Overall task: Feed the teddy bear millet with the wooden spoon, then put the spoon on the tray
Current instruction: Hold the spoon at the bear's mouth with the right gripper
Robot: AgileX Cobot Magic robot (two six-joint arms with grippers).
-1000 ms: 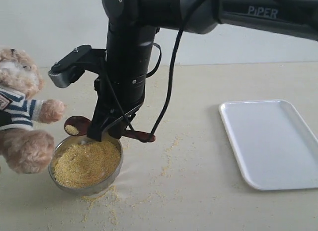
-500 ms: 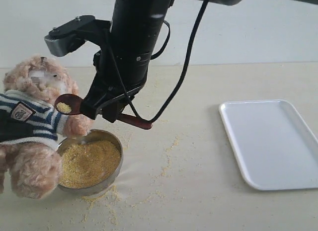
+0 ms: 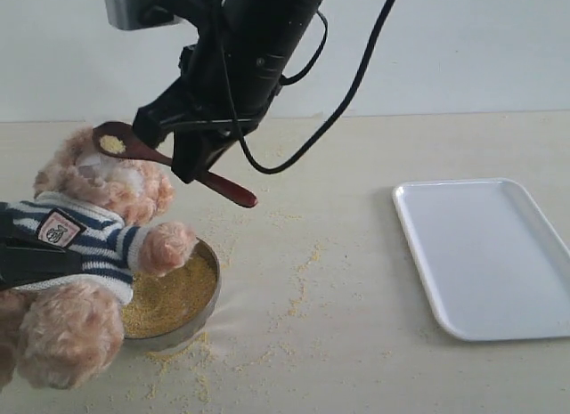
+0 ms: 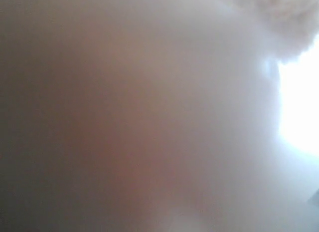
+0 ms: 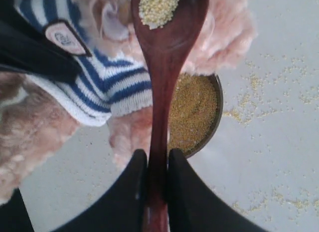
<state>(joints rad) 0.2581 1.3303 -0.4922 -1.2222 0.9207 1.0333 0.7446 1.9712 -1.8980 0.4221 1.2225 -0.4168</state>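
Pale counter (image 3: 356,361): wide bare stretch mid-frame, dusted with loose grains. Flat white rectangular tray (image 3: 485,254) at right, cut by the frame edge, well apart from everything else. Fluffy tan-pink teddy bear (image 3: 98,254) lower left, grasped across its striped shirt by the black left end effector (image 3: 36,258). Round metal bowl (image 3: 209,307) of yellow millet (image 3: 169,294) under the bear's paw. Right end effector (image 5: 158,162) clenched on the dark reddish-brown wooden spoon (image 5: 164,67). Since a second ago: bear moved rightward, spoon raised to its head.

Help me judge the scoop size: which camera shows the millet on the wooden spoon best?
The right wrist view: it looks straight into the wooden spoon, so the millet is close and sharp. The exterior view shows only a small yellow patch. The left wrist view is all blur.
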